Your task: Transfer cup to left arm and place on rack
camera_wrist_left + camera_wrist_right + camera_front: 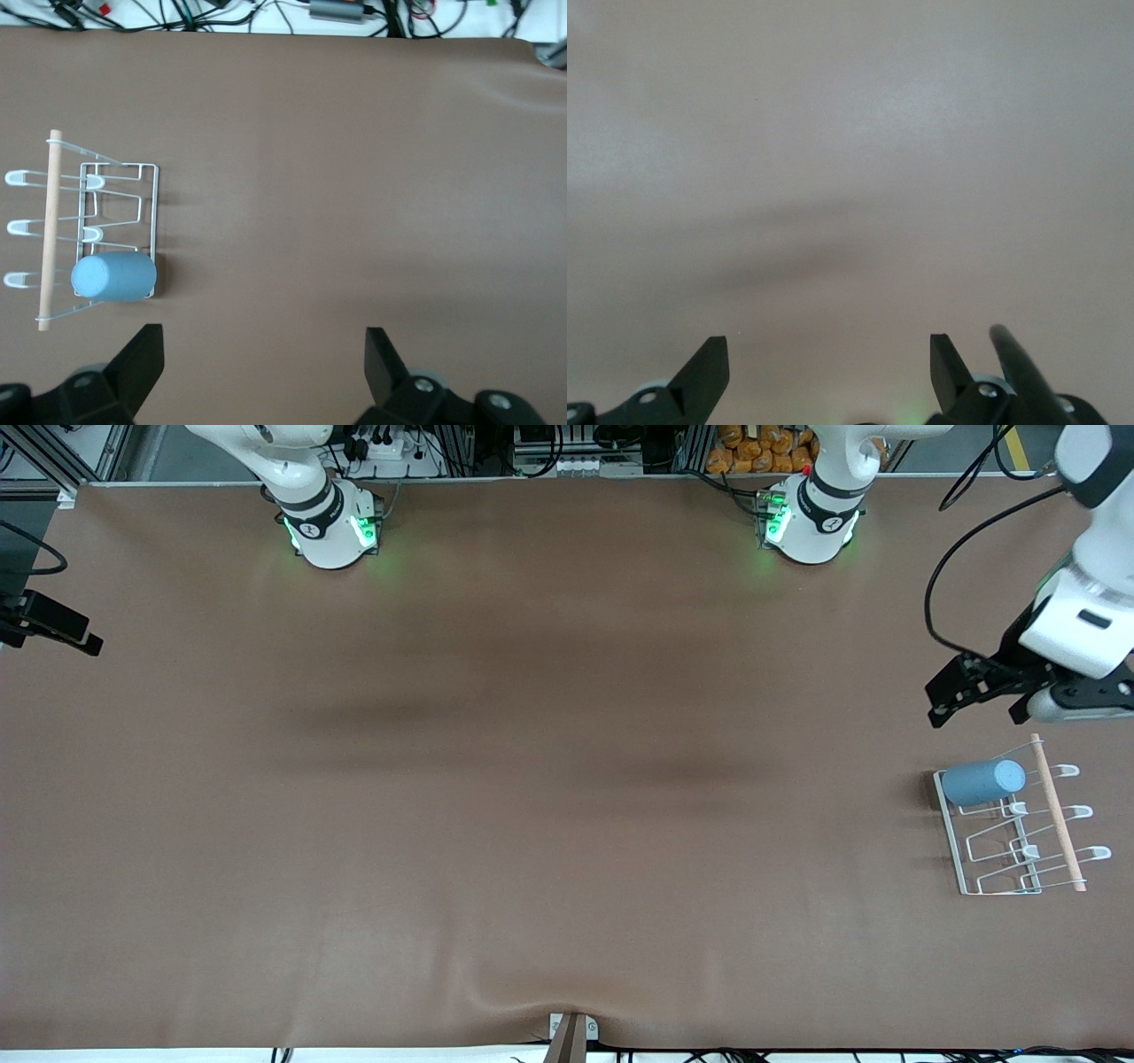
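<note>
Cup (982,781) stands on rack (952,837); left hand (264,354) and right hand (829,359) both spread apart, empty

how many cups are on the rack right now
1. The cup stands upside down on the rack, at the rack's end farthest from the front camera, at the left arm's end of the table. None seems hidden.

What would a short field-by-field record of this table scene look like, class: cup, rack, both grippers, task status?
cup: light-blue tumbler, standing upside down on the rack's end slot, the one farthest from the front camera
rack: white wire drying rack with wooden rod, at the left arm's end of the table
left gripper: open, empty, in the air over bare table beside the rack
right gripper: open, empty, over bare table
task status: cup rests on the rack, released
</note>
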